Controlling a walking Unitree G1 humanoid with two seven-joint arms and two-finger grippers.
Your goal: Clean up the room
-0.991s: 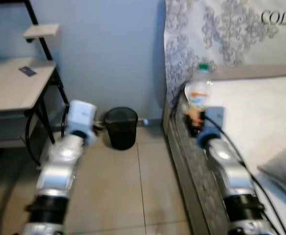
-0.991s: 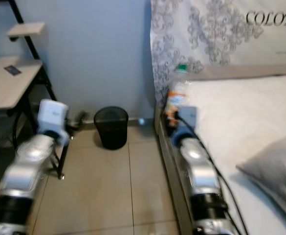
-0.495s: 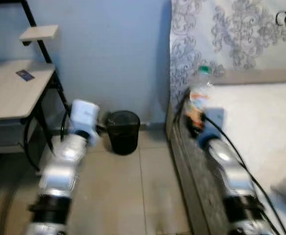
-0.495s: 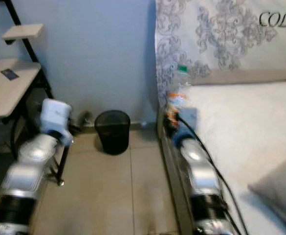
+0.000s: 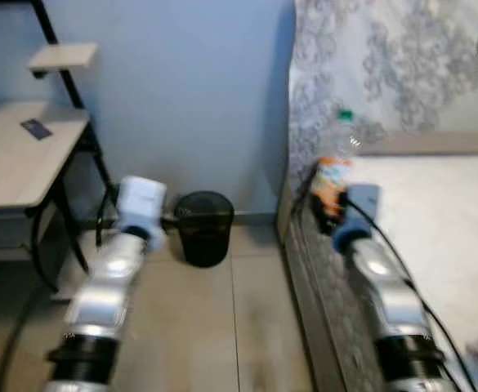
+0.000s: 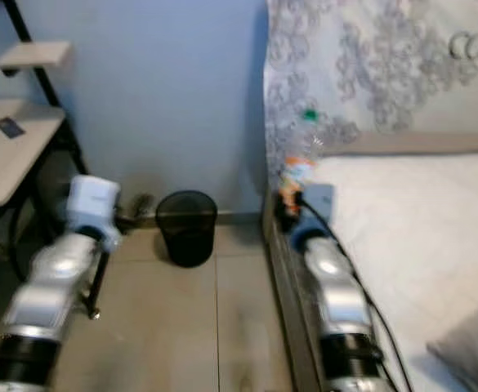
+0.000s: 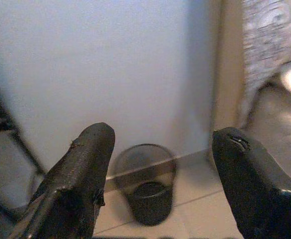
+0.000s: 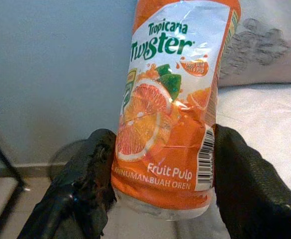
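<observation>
My right gripper point(image 8: 157, 184) clamps a bottle point(image 8: 172, 99), one black finger pressed to each side of its lower body. The bottle stands upright in that grip, held above the left edge of the bed point(image 5: 443, 204). Its body is clear plastic with a green cap point(image 5: 345, 116); I cannot tell whether any liquid remains inside. My right wrist view resolves what the head views blur: a glossy, creased orange sleeve printed "Tropicana Twister", with a sliced orange and a barcode.

My left gripper point(image 7: 160, 174) is raised over the floor point(image 5: 214, 327), fingers point(image 7: 85, 169) wide apart and holding nothing. Between them, my left wrist view frames the bin point(image 7: 147, 186): round, black, of fine mesh. Its inside is too dark to make out. In the head views the bin point(image 5: 203, 227) stands on pale tiles against the blue wall point(image 5: 181, 90), between the bed and a desk point(image 5: 18, 163). The desk has a light wooden top on a black metal frame, with a small dark card point(image 5: 36, 128) lying on it. A grey patterned cloth point(image 5: 386, 65) hangs behind the bed.
</observation>
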